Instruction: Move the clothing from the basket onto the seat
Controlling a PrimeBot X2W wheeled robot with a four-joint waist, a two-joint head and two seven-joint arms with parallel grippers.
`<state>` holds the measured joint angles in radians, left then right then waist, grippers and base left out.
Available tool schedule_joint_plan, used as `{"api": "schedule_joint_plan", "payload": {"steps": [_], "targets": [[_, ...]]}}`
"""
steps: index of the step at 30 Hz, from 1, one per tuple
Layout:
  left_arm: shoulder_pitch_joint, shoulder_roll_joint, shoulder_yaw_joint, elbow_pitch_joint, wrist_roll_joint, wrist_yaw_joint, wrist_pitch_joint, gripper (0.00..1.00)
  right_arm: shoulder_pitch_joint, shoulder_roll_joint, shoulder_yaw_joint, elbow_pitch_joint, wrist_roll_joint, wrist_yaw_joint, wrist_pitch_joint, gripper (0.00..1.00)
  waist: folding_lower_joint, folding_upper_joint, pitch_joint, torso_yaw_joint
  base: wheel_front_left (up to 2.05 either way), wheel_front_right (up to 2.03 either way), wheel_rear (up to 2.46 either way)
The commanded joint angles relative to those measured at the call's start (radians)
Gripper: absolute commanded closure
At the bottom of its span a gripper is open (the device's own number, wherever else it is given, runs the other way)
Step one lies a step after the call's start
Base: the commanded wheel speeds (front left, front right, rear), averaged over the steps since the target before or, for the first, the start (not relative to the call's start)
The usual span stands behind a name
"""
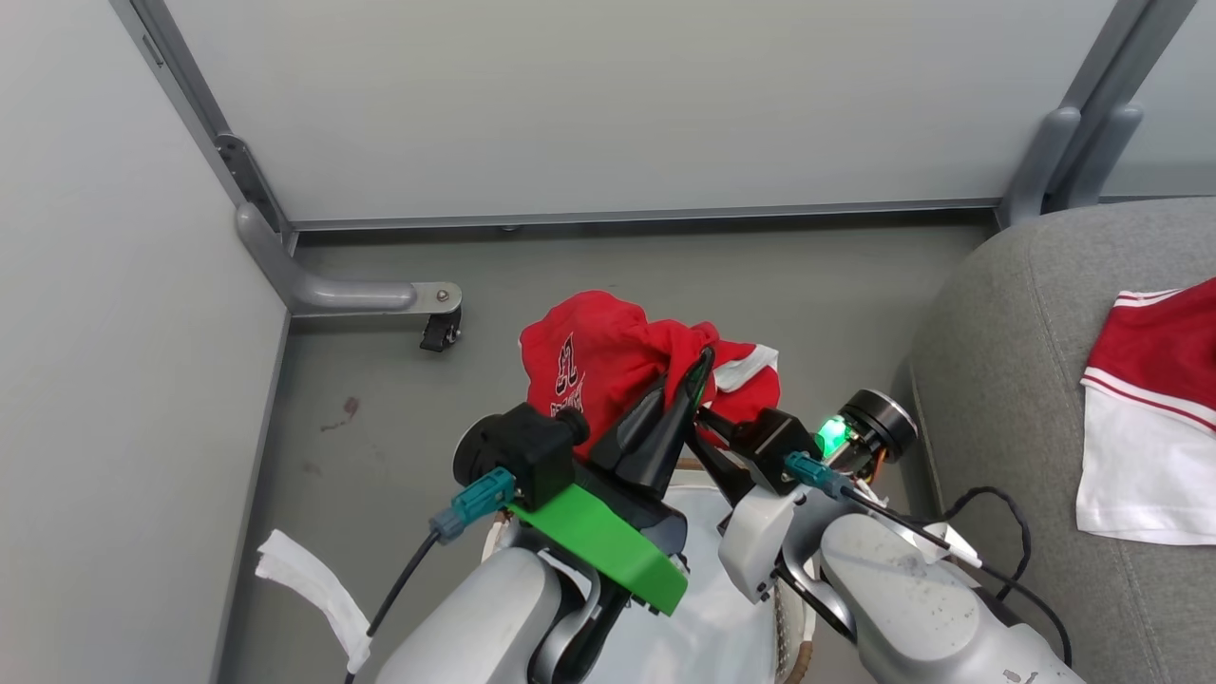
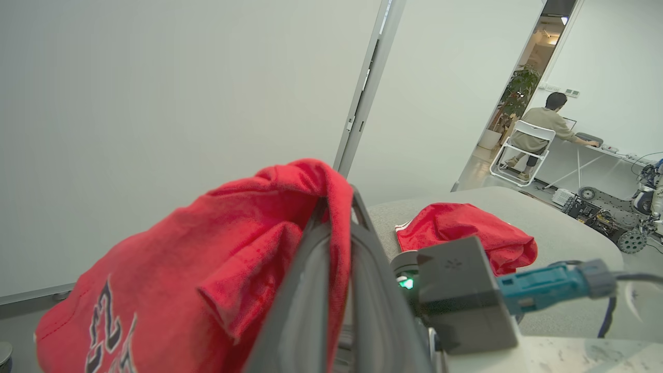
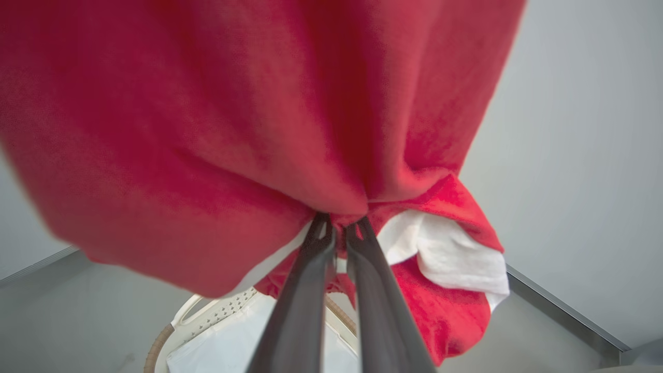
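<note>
Head view, frame centre: left gripper and right gripper each pinched the red shirt above the basket; a thin fold could slip free before the seat.

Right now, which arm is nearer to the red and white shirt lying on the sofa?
Right. The right pincer, shut on the lifted red shirt, reaches in from the sofa cushion's side, where the other shirt lies. The left pincer grips the same lifted shirt from farther away.
</note>
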<state>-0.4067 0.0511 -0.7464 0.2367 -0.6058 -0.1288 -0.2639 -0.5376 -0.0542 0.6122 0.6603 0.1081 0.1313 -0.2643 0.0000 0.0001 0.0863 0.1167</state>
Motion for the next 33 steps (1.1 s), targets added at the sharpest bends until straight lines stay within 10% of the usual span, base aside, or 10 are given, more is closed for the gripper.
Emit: {"api": "schedule_joint_plan", "payload": {"steps": [1,23,25,26,33], "targets": [[-0.008,-0.001,0.006,0.003,0.009,-0.003,-0.001,1.0,0.011,-0.002,-0.001,0.004,0.01,-0.001,0.0,1.0,0.0,-0.0001,0.0,-0.005,0.0,0.0,0.0],[0.012,-0.001,0.058,0.016,0.033,-0.003,-0.003,1.0,0.058,-0.019,0.036,0.064,0.08,-0.001,0.0,1.0,0.0,-0.0001,0.0,-0.054,0.0,0.0,0.0],[0.02,-0.001,0.064,0.031,0.04,-0.003,-0.003,0.21,0.065,-0.022,0.028,0.055,0.085,-0.001,0.0,1.0,0.0,-0.0001,-0.003,-0.06,0.0,0.0,0.0],[0.023,0.0,0.07,0.038,0.042,-0.003,-0.003,0.0,0.069,-0.022,0.024,0.049,0.087,-0.001,0.0,1.0,0.0,-0.0001,-0.004,-0.064,0.0,0.0,0.0],[0.043,0.011,0.127,0.073,0.095,-0.003,-0.001,0.0,0.099,-0.026,-0.017,-0.029,0.107,-0.001,0.0,1.0,0.0,-0.0001,0.0,-0.145,0.0,0.0,0.0]]}}
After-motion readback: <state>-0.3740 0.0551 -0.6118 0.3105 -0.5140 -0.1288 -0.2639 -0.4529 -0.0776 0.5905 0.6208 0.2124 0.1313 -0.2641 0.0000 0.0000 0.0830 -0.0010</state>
